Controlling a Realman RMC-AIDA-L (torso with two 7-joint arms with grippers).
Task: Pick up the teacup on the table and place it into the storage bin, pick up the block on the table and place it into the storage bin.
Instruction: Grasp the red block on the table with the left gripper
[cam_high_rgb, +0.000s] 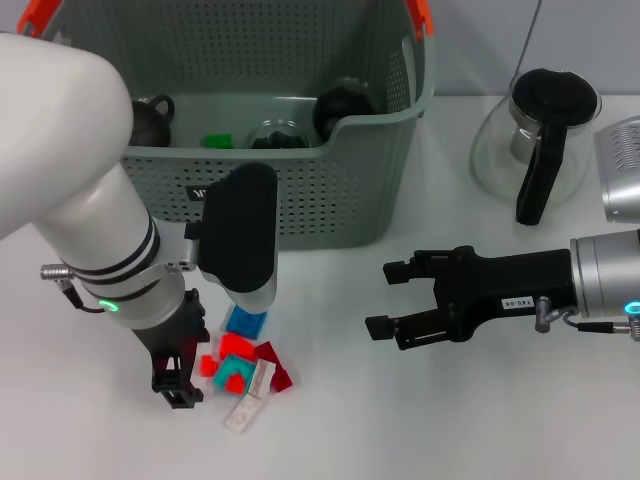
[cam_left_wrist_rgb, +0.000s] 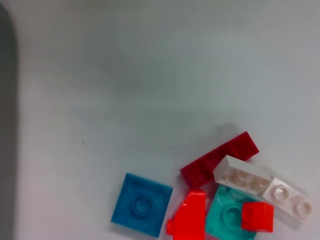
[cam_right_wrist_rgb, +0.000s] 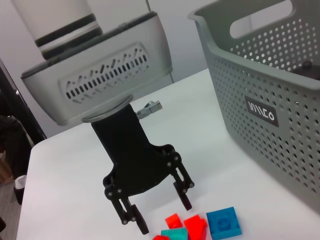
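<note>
Your left tool, fingers apart, hangs at the left edge of the heap of small coloured plastic blocks on the white desk, near the grey-green perforated storage bin. Centre it over one block before closing. Your right tool waits open, well right.

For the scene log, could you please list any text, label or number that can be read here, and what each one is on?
"140-06", roughly; small and uncertain: white sticker on the right gripper, head view.
White lettering on the black label of the storage bin: stylised, not readable for certain.
No lettering shows on the blocks or the left gripper.
</note>
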